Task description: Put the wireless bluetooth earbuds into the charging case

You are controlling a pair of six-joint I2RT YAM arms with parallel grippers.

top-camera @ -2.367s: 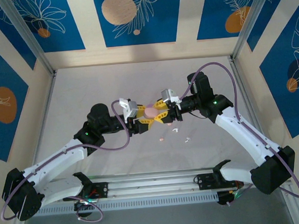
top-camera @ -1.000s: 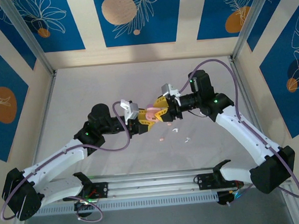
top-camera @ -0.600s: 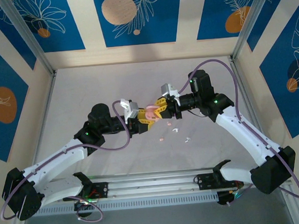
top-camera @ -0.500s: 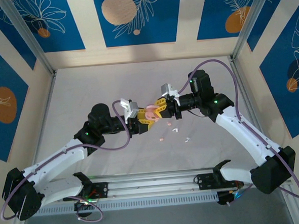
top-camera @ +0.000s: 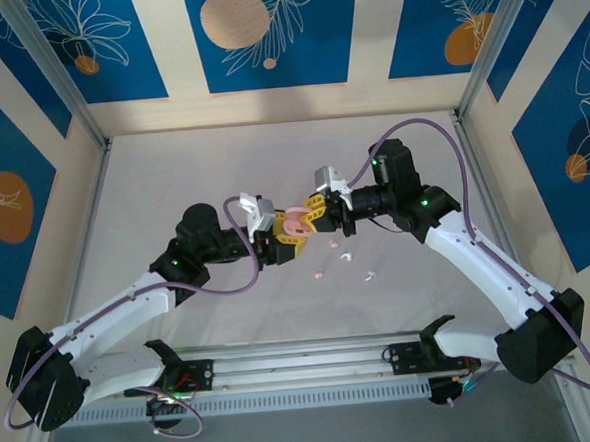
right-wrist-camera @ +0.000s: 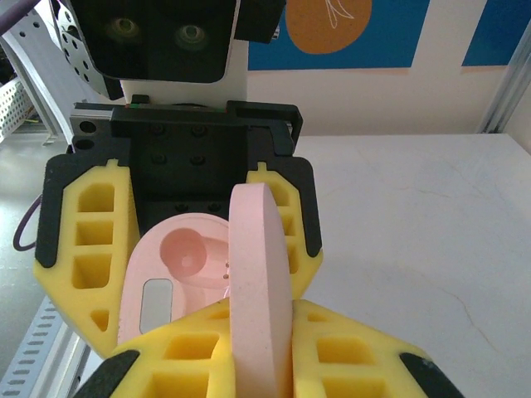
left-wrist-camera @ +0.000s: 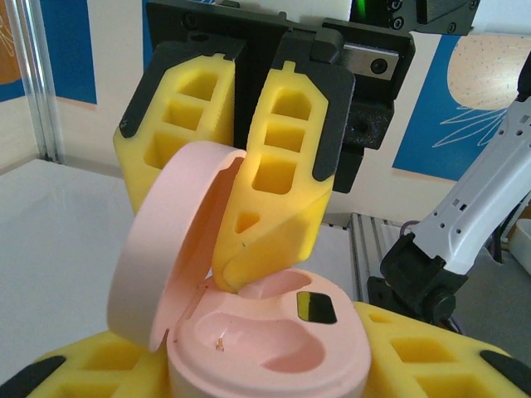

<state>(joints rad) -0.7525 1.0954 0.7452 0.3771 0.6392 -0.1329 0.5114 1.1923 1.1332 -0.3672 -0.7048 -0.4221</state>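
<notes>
A matt white tabletop sits inside a booth of pale wooden walls set with blue panels – orange discs and white leaf outlines printed on them. Slanting aluminium posts mark the far corners, and a metal rail runs along the near edge between the arm bases.

Both arms reach in to meet above the middle of the table, which leaves open surface behind them up to the far wall and out to both side walls.

The left gripper has its yellow foam fingers closed around the base of a rounded pale pink plastic charging case, held off the table. The right gripper is clamped on the case's hinged pink lid, which stands upright and open; the moulded wells inside are exposed.

On the table just nearer the rail lie two tiny pale pink earbuds and two tiny white earbuds – loose, apart from each other.
</notes>
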